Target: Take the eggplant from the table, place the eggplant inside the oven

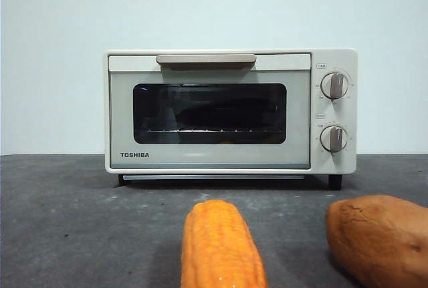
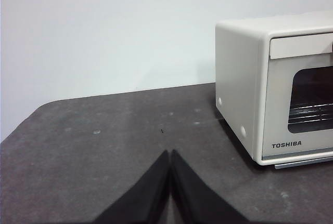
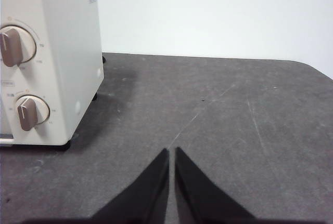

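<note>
Eggplant inside closed oven, away from both jaws.

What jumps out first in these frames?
The cream oven stands mid-table with its door shut; a dark long shape, maybe the eggplant, shows dimly behind the glass. A corn cob and a sweet potato lie close to the front camera. The left pincer and the right pincer wait shut at the oven's sides.

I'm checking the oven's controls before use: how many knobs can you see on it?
2. The upper knob and the lower knob sit one above the other on the oven panel, right of the closed door. Its back is hidden.
</note>
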You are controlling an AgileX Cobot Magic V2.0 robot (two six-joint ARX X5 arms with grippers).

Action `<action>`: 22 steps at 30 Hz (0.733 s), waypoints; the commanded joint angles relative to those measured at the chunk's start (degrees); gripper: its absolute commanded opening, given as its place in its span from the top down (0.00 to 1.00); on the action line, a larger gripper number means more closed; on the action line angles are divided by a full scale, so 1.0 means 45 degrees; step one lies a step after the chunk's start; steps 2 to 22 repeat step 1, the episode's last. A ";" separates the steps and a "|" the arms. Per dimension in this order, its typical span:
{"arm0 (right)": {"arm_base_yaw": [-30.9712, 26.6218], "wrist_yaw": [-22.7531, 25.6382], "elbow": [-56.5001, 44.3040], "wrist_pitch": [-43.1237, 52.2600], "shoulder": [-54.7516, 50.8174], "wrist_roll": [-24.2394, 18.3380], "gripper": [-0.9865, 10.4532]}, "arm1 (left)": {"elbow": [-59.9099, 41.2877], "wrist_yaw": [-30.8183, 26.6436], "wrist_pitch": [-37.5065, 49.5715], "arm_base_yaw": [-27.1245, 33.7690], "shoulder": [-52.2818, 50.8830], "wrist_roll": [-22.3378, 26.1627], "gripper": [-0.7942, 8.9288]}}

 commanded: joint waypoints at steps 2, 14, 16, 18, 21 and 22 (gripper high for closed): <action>-0.0019 0.0039 -0.0039 0.0199 -0.0019 0.0131 0.91 | -0.0345 -0.0034 0.0141 0.0019 -0.0005 0.0112 0.91; -0.0019 0.0039 -0.0039 0.0199 -0.0019 0.0131 0.91 | -0.0345 -0.0034 0.0141 0.0019 -0.0005 0.0112 0.91; -0.0019 0.0039 -0.0039 0.0199 -0.0019 0.0131 0.91 | -0.0345 -0.0034 0.0141 0.0019 -0.0005 0.0112 0.91; -0.0019 0.0039 -0.0039 0.0199 -0.0019 0.0131 0.91 | -0.0345 -0.0034 0.0141 0.0019 -0.0005 0.0112 0.91; -0.0019 0.0039 -0.0039 0.0199 -0.0019 0.0131 0.91 | -0.0345 -0.0034 0.0141 0.0019 -0.0005 0.0112 0.91; -0.0019 0.0039 -0.0039 0.0199 -0.0019 0.0131 0.91 | -0.0345 -0.0034 0.0141 0.0019 -0.0005 0.0112 0.91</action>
